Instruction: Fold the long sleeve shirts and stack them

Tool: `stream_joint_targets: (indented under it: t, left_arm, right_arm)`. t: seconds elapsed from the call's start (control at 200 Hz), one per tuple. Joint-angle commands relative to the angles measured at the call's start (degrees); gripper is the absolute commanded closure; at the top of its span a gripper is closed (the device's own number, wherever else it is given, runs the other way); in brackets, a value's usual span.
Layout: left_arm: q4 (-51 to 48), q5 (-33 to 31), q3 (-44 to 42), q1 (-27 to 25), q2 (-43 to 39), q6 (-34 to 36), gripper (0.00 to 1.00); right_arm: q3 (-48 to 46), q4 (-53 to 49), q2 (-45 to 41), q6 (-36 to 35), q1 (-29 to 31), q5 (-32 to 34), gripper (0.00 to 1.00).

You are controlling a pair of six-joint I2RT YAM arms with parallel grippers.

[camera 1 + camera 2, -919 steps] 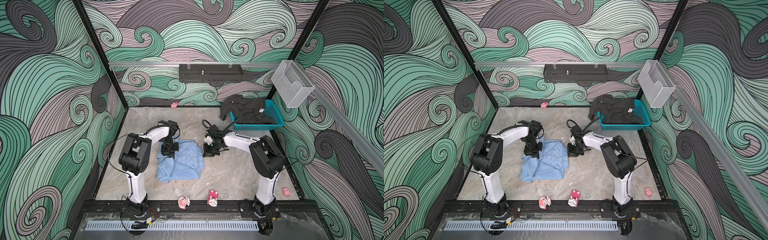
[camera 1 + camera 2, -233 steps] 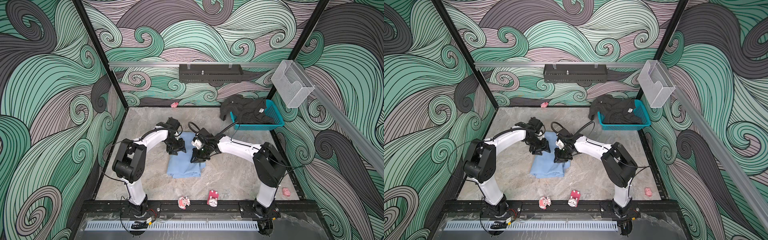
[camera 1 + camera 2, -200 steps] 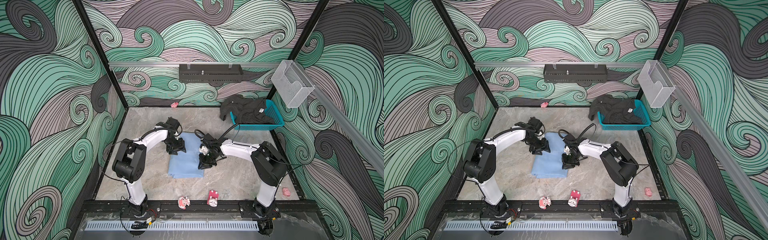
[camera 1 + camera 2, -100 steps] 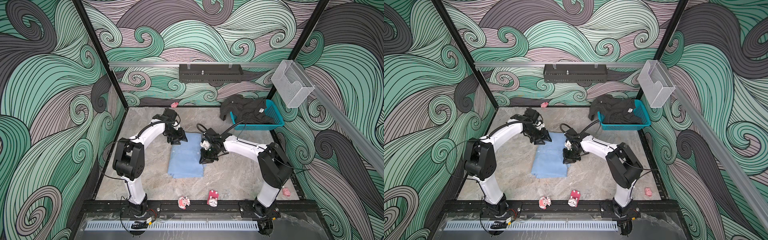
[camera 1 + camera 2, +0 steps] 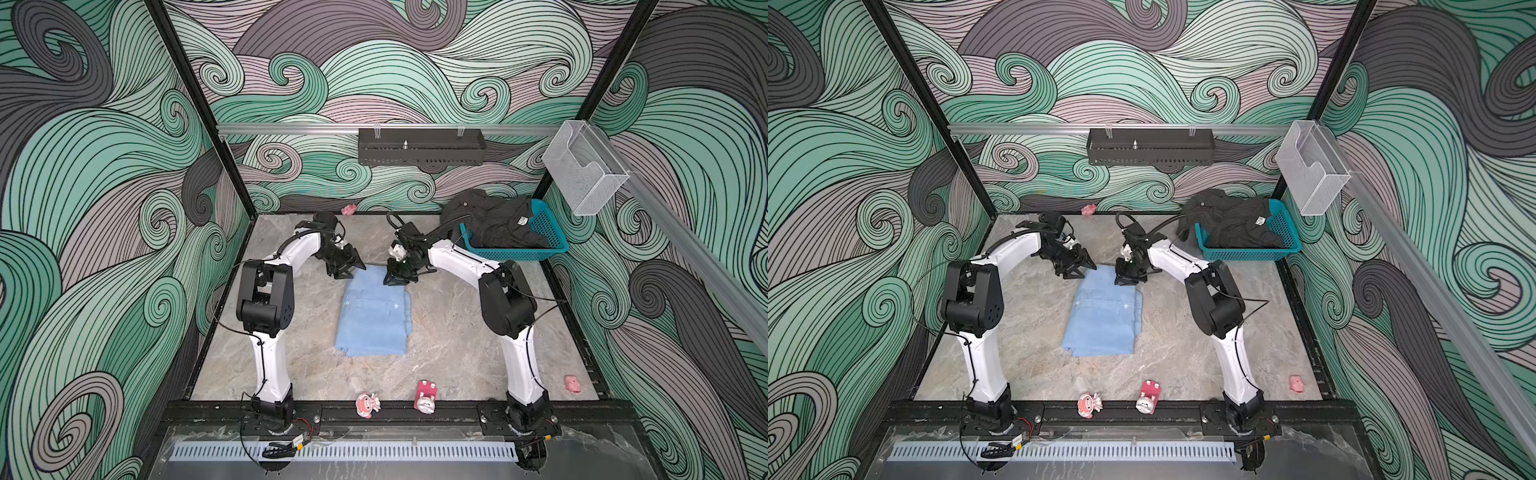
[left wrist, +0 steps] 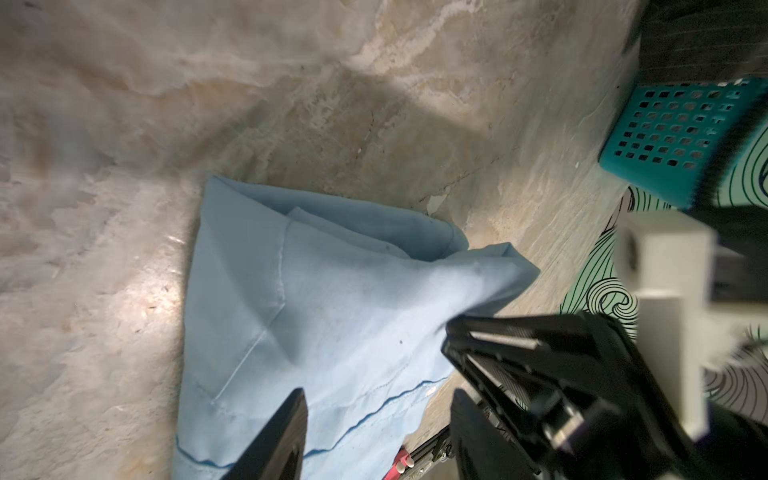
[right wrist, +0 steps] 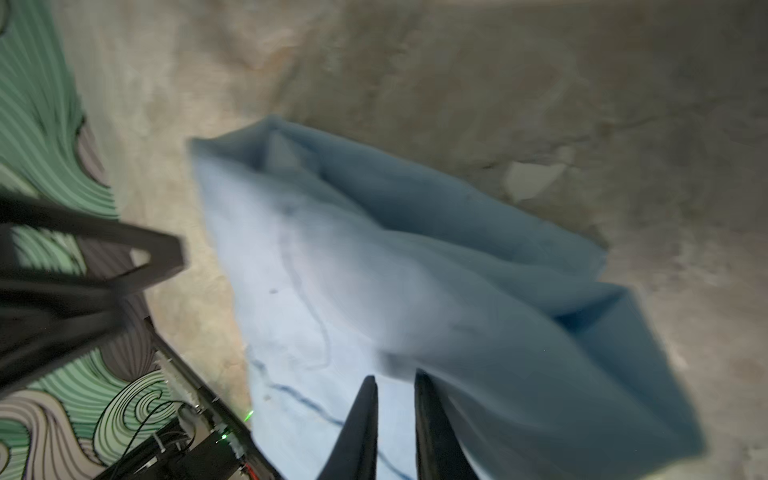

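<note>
The light blue long sleeve shirt (image 5: 374, 316) (image 5: 1104, 316) lies folded into a narrow rectangle mid-table. In both top views my left gripper (image 5: 349, 272) (image 5: 1077, 270) hovers open at its far left corner. In the left wrist view the cloth (image 6: 316, 291) lies under the left gripper (image 6: 378, 395) with nothing between its wide fingers. My right gripper (image 5: 395, 279) (image 5: 1125, 280) (image 7: 395, 380) is shut on the far right corner, which rises in a peak to its tips. The dark long sleeve shirt (image 5: 494, 220) (image 5: 1229, 224) is heaped in the basket.
The teal basket (image 5: 552, 245) (image 5: 1287, 245) (image 6: 665, 137) stands at the back right. Small pink toys lie at the front edge (image 5: 368, 405) (image 5: 424, 397), front right (image 5: 572, 383) and back wall (image 5: 349, 209). A black rack (image 5: 422, 146) and a clear box (image 5: 582, 174) hang on the rails.
Both grippers have moved toward the back, to the blue shirt's far corners. The right one slid up the shirt's right edge. The shirt now lies longer and narrower.
</note>
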Motion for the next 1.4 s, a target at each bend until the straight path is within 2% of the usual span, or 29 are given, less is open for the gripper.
stream_joint_targets:
  t: [0.0,0.225,0.49,0.68,0.851,1.031,1.236,1.396]
  left_arm:
    - [-0.3,2.2,0.6,0.3,-0.8,-0.1,0.42]
    - [3.7,7.2,1.6,0.2,3.2,-2.9,0.46]
    - [7.3,12.0,3.7,-0.3,9.6,-5.9,0.63]
    - [7.7,4.9,0.2,1.3,11.4,-9.4,0.75]
    - [6.3,0.5,-1.2,1.7,11.6,-9.7,0.75]
    - [5.3,-1.4,-1.8,2.8,10.5,-9.7,0.75]
    - [2.6,-4.2,-2.6,5.7,11.1,-9.9,0.77]
    - [2.8,-7.8,-4.5,9.1,10.5,-11.1,0.81]
  right_arm:
    - [-2.2,-2.4,0.6,-0.9,-2.3,1.7,0.81]
    - [-7.5,-1.8,3.1,-1.9,-3.1,0.9,0.81]
    - [-9.7,-1.1,-0.3,-2.5,-3.1,1.0,0.81]
    - [-12.4,-2.2,-8.7,-2.2,-1.3,1.4,0.80]
    - [-21.3,0.7,-18.1,2.0,6.4,1.4,0.76]
    - [-29.0,5.3,-19.7,6.5,13.2,-0.9,0.77]
    - [-31.5,3.9,-15.0,4.0,10.7,-0.5,0.78]
    - [-23.9,0.5,-8.9,0.2,5.5,-0.4,0.79]
